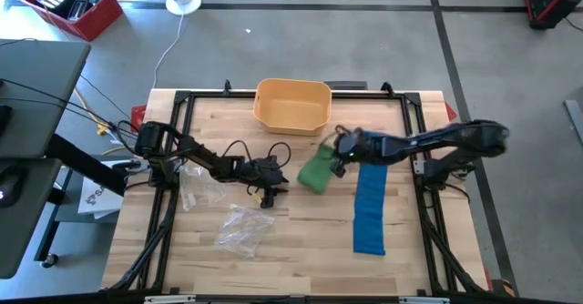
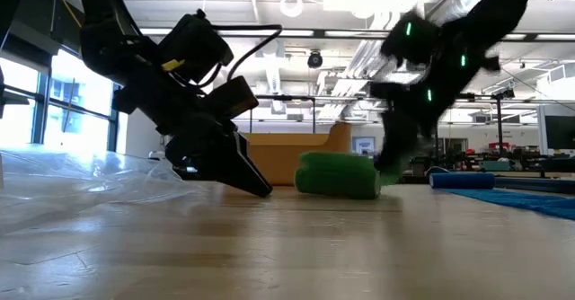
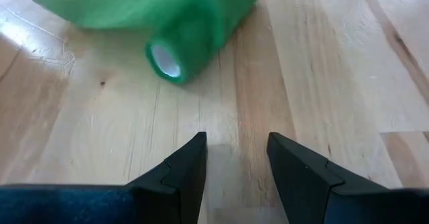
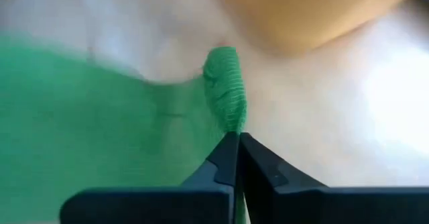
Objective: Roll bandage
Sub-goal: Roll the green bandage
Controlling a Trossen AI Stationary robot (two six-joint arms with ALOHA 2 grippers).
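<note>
A green bandage (image 1: pixel 316 173) lies mid-table, partly rolled. Its roll, with a white core (image 3: pixel 165 60), rests on its side on the wood and also shows in the low view (image 2: pixel 337 175). My right gripper (image 1: pixel 336 157) is at the bandage's far right end and is shut on the cloth (image 4: pixel 100 117). My left gripper (image 1: pixel 270 195) is open and empty, with its fingertips low over the table (image 2: pixel 259 188) just left of the roll. It points at the roll's open end (image 3: pixel 236 140). A blue bandage (image 1: pixel 370 208) lies unrolled and flat at the right. My right gripper pinches the green bandage's loose end (image 4: pixel 225 93) between its two shut fingers, where the cloth is bunched into a narrow ridge. The cloth runs from the fingers down to the roll, which stays on the table.
A yellow bin (image 1: pixel 292 104) stands at the table's far middle. Two clear plastic bags lie on the left half, one near the left arm (image 1: pixel 196 184) and one nearer the front (image 1: pixel 244 227). A black frame (image 1: pixel 173 158) runs along the table's sides.
</note>
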